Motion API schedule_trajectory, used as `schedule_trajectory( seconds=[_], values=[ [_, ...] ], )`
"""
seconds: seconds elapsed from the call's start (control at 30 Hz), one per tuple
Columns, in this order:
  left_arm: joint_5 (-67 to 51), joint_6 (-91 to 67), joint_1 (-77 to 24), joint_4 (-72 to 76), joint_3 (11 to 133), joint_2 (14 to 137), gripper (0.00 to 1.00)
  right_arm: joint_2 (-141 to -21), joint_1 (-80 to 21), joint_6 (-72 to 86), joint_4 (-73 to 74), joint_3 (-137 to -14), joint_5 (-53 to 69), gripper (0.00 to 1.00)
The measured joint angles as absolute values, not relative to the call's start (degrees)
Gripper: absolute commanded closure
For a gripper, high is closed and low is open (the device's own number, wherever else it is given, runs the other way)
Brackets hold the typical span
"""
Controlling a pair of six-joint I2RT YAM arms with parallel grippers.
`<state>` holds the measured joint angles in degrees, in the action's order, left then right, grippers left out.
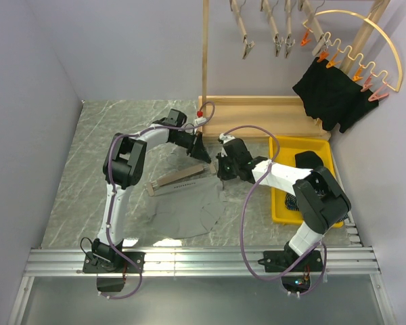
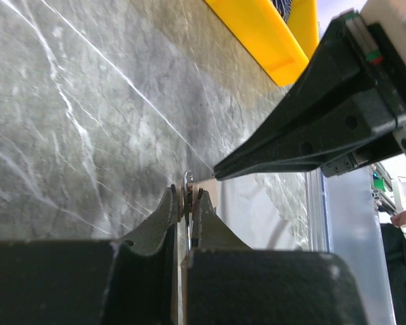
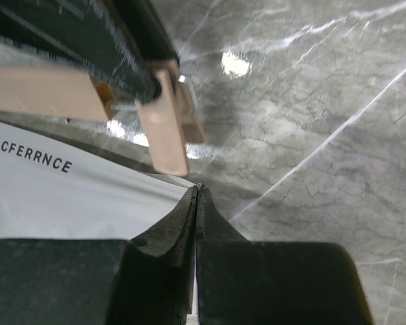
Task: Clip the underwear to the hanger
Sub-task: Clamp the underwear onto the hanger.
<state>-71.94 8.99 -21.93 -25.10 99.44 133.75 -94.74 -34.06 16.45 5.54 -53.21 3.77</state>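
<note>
Grey underwear [image 1: 189, 206] lies flat on the marble table, its printed waistband [image 3: 68, 196] toward the grippers. A wooden hanger [image 1: 176, 179] lies across its far edge. My left gripper [image 1: 204, 157] is shut on the hanger's right-end wooden clip [image 3: 168, 132]. In the left wrist view the jaws [image 2: 188, 193] squeeze the clip's wood and metal spring. My right gripper [image 1: 221, 170] sits just right of that clip. Its jaws [image 3: 198, 191] are shut on the corner of the underwear's waistband, directly below the clip's tip.
A yellow bin [image 1: 301, 140] with dark clothes stands to the right. Behind is a wooden rack base [image 1: 257, 115] with an upright post [image 1: 205, 54]. Black underwear [image 1: 331, 95] hangs from a curved hanger with orange pegs at the top right. Walls close both sides.
</note>
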Motion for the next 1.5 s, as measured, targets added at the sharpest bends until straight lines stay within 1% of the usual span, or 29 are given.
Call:
schedule_trajectory(
  seconds=[0.63, 1.5],
  values=[
    [-73.7, 17.2, -21.9, -34.8, 99.9, 133.8, 1.00, -94.7, -33.6, 16.3, 2.9, -53.2, 3.7, 1.00],
    [-73.8, 21.1, -23.1, -39.0, 101.3, 133.8, 1.00, -94.4, -33.6, 15.6, 2.4, -53.4, 3.5, 1.00]
  ],
)
